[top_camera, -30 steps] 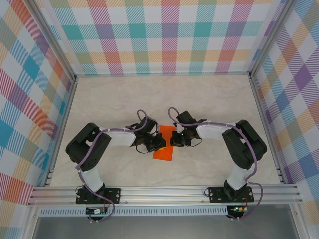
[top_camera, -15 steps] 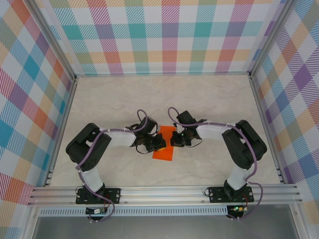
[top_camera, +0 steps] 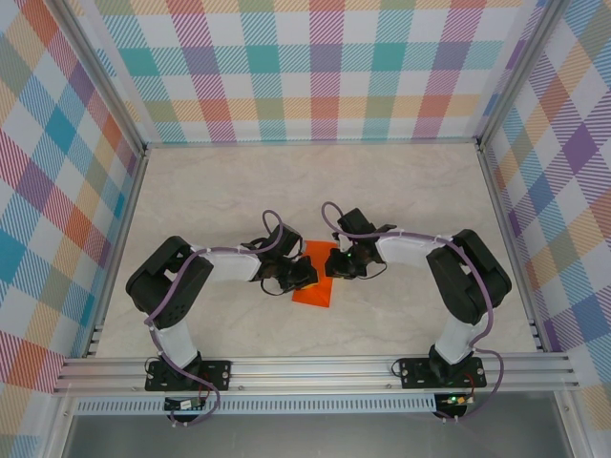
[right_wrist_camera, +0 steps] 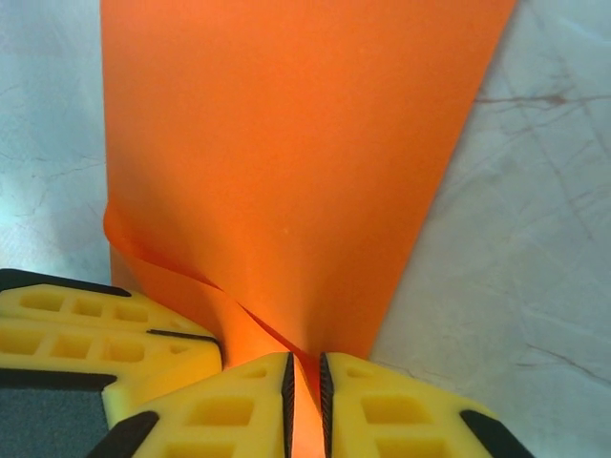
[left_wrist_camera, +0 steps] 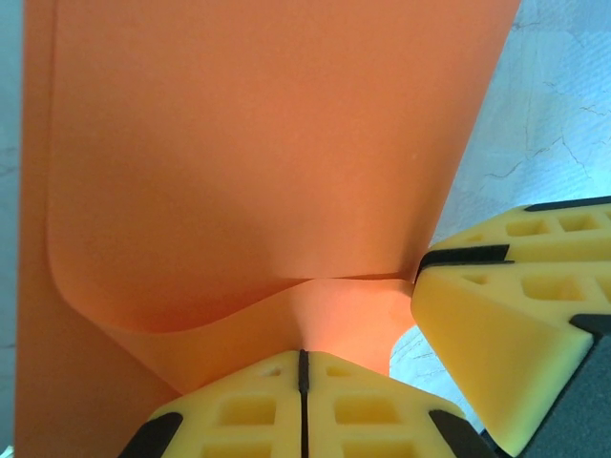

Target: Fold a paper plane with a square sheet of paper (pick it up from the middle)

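Note:
The square sheet of paper (top_camera: 313, 292) is bright orange and lies doubled over as a narrow oblong in the middle of the table; it is not a paper plane. My left gripper (top_camera: 305, 276) meets it from the left. In the left wrist view the left gripper (left_wrist_camera: 304, 354) is shut, its pads pinching a raised fold of the paper (left_wrist_camera: 267, 143). My right gripper (top_camera: 333, 266) meets it from the right. In the right wrist view the right gripper (right_wrist_camera: 305, 359) has a narrow gap between its jaws, and an edge of the paper (right_wrist_camera: 286, 143) stands in that gap.
Pale marbled tabletop (top_camera: 401, 191) surrounds the paper, enclosed by plaid walls (top_camera: 315, 67) at the back and sides. An aluminium rail (top_camera: 315, 367) runs along the near edge. The two grippers' fingers (left_wrist_camera: 516, 315) nearly touch over the paper.
The right gripper's jaws have parted slightly and it has shifted a little away from me. The left gripper and the paper stay put.

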Robot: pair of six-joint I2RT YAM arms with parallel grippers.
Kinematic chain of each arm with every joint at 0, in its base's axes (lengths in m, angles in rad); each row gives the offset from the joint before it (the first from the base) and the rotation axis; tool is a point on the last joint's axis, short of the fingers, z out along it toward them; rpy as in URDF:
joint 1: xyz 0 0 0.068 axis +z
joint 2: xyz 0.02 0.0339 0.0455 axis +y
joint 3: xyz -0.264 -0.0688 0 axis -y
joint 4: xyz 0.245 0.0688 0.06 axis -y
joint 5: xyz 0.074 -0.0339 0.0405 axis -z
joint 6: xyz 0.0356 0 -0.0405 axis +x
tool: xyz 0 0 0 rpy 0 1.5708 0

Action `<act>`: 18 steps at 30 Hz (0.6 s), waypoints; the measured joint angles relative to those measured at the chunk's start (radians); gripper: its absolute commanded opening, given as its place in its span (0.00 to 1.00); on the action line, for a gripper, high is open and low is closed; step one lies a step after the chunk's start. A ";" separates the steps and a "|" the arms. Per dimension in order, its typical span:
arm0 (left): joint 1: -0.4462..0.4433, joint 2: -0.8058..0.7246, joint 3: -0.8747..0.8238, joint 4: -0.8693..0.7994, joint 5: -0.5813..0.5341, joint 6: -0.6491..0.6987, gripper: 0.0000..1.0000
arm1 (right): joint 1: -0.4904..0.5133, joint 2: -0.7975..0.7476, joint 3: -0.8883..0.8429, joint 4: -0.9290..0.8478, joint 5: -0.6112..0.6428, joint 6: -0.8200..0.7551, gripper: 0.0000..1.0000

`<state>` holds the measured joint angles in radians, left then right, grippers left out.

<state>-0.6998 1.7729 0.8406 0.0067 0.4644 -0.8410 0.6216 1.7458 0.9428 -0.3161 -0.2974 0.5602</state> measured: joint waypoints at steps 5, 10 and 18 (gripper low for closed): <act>-0.003 -0.001 0.000 -0.001 -0.008 -0.003 0.06 | 0.000 -0.035 0.000 -0.025 0.030 0.002 0.20; -0.006 -0.003 0.000 -0.001 -0.014 -0.004 0.05 | 0.000 -0.091 0.000 -0.017 0.031 0.014 0.08; -0.006 -0.005 0.000 -0.002 -0.016 -0.007 0.04 | 0.000 -0.054 -0.008 0.036 -0.051 0.034 0.00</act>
<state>-0.7055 1.7679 0.8402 0.0048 0.4488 -0.8482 0.6216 1.6917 0.9348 -0.2802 -0.3485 0.5938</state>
